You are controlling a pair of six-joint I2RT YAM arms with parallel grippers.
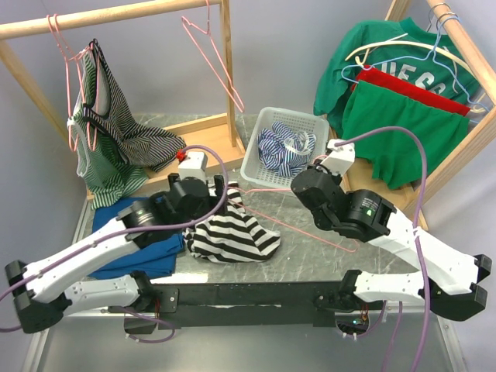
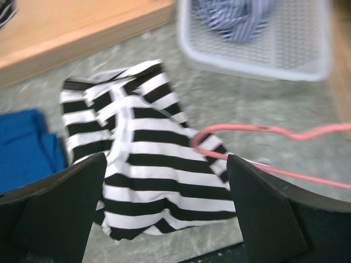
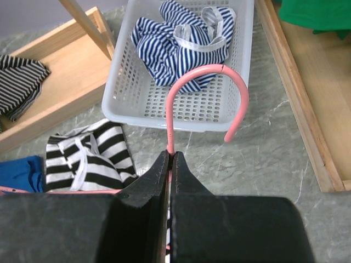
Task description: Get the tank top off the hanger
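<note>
The surface (image 1: 302, 265) carries everything you need. The black-and-white striped tank top (image 1: 232, 232) lies crumpled on it close to the near edge, a little left of centre. It touches a folded blue garment (image 1: 159, 254) on its left, and the white basket (image 1: 253, 155) sits well beyond it toward the far edge.

The pink wire hanger (image 3: 169, 126) stretches from the tank top's right side out toward the right half of the surface. In the left wrist view its wire meets the garment's right edge and seems to slip under the fabric there. No strap is looped over it.

Your right end effector (image 3: 170, 156) is clenched on the hanger's neck just below the hook. Your left end effector (image 2: 164, 181) is released, with its fingers spread wide and grasping nothing, poised right over the striped cloth.

You look to be at the separation step: the garment is down and the hanger is in hand, and the two are plainly apart.

The next move calls for closing the left end effector, then opening the right one to let go of the hanger.
</note>
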